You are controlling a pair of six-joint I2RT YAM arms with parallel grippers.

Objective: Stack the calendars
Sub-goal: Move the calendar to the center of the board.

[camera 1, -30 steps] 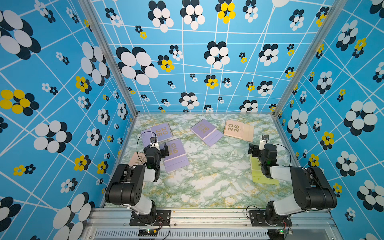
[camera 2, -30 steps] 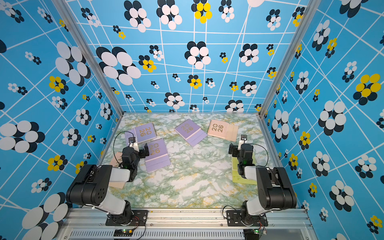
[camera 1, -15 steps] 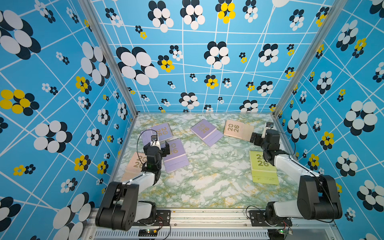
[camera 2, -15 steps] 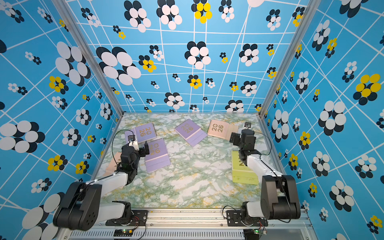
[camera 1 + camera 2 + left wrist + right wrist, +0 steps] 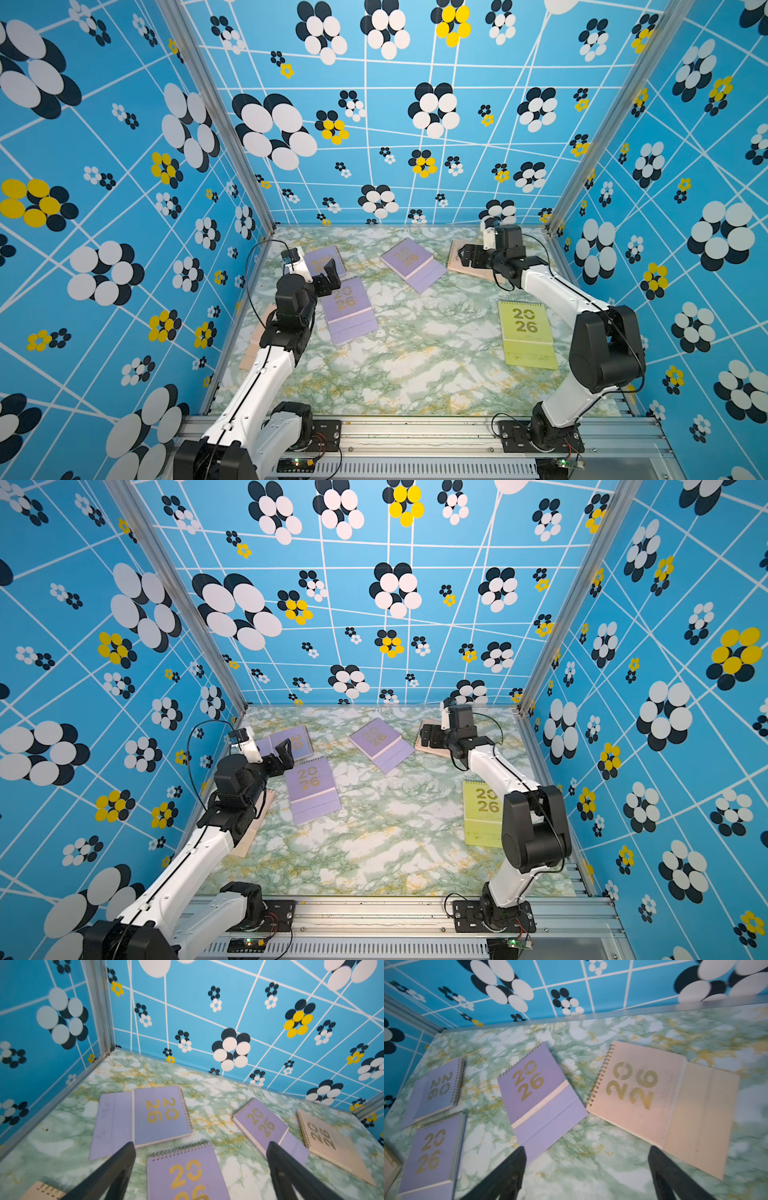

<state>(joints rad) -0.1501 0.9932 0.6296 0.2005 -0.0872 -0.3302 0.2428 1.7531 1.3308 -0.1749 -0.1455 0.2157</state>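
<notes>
Left gripper (image 5: 201,1146) wide open, empty, hovering by near-left lavender calendar (image 5: 349,309) and far-left lavender calendar (image 5: 332,254). Right gripper (image 5: 587,1148) open, empty, over far-right peach calendar (image 5: 639,1093). Centre lavender calendar (image 5: 409,262) far, yellow-green calendar (image 5: 525,332) right, second peach calendar (image 5: 252,351) under left arm.

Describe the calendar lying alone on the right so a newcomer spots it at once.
Start at the green marble table and follow its right-hand edge toward the front. There, beside the right arm, lies the yellow-green calendar, flat, spiral toward the back wall. It alone is that colour; its neighbours are lavender or peach.
</notes>
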